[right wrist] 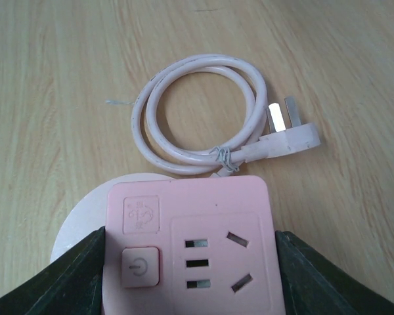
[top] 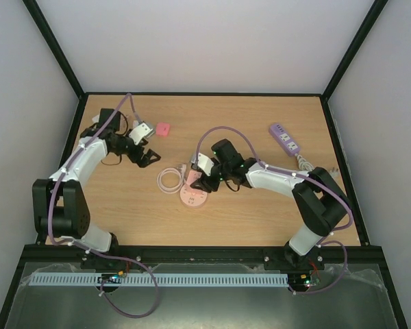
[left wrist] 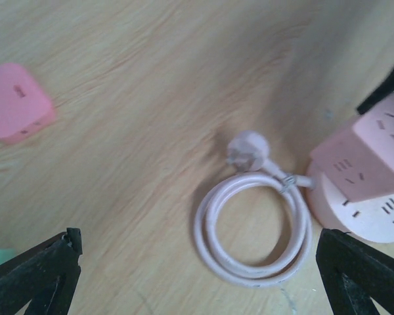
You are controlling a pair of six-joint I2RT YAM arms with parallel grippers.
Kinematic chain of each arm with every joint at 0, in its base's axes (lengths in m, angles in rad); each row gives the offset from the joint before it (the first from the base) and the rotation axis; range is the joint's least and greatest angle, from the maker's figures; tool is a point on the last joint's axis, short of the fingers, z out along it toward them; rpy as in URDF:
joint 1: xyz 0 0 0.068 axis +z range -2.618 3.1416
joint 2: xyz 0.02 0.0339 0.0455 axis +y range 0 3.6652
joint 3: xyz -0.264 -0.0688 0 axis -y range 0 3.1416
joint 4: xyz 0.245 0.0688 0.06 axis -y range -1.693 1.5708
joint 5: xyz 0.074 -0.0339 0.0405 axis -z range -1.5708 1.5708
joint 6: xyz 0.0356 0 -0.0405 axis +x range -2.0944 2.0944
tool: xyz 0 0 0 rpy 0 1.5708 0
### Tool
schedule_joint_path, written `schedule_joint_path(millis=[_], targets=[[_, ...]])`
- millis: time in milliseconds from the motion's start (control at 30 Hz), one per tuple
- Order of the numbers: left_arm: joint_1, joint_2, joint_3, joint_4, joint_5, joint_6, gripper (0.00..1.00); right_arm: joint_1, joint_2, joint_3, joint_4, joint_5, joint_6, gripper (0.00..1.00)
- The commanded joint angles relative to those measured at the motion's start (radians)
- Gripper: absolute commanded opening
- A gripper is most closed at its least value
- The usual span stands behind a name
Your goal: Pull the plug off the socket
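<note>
The right gripper (right wrist: 190,239) clasps the square plug on the socket (top: 193,196) at mid-table, likely to tug or steady it, while the left gripper (top: 148,159) hangs wide and empty (a pink cube (top: 163,129) lies apart)

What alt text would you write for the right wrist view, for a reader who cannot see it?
The right gripper clasps a square pink outlet block sitting on a pale round base. Beyond it, a coiled pale-pink cable ending in a plug lies on the wooden table.
</note>
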Motion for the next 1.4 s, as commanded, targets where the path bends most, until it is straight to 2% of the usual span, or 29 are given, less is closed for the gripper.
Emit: schedule_joint_path(millis=[0, 100, 300, 400, 467, 633, 867, 1067, 1367], targets=[[-0.035, -0.07, -0.085, 0.029, 0.132, 0.116, 0.99, 0.018, 0.029, -0.025, -0.203, -0.05, -0.107, 0.29], [-0.059, -0.108, -0.145, 0.047, 0.165, 0.164, 0.99, 0.019, 0.027, -0.021, -0.224, -0.065, -0.167, 0.37], [-0.152, -0.141, -0.227, 0.083, 0.148, 0.215, 0.99, 0.02, -0.012, -0.028, -0.2, -0.084, -0.181, 0.76], [-0.181, -0.144, -0.248, 0.105, 0.162, 0.231, 0.99, 0.02, -0.061, -0.056, -0.154, -0.09, -0.153, 0.89], [-0.204, -0.144, -0.259, 0.117, 0.173, 0.255, 1.0, 0.017, -0.097, -0.081, -0.119, -0.092, -0.135, 0.93], [-0.273, -0.132, -0.28, 0.157, 0.171, 0.295, 0.99, -0.039, -0.181, -0.172, -0.001, -0.138, -0.072, 0.95], [-0.37, -0.045, -0.225, 0.129, 0.134, 0.398, 1.0, -0.129, -0.287, -0.267, 0.128, -0.197, 0.012, 0.98], [-0.439, 0.014, -0.176, 0.114, 0.088, 0.44, 0.99, -0.152, -0.331, -0.301, 0.17, -0.203, 0.065, 0.98], [-0.482, 0.082, -0.139, 0.105, 0.071, 0.479, 0.99, -0.186, -0.377, -0.315, 0.223, -0.238, 0.169, 0.97]])
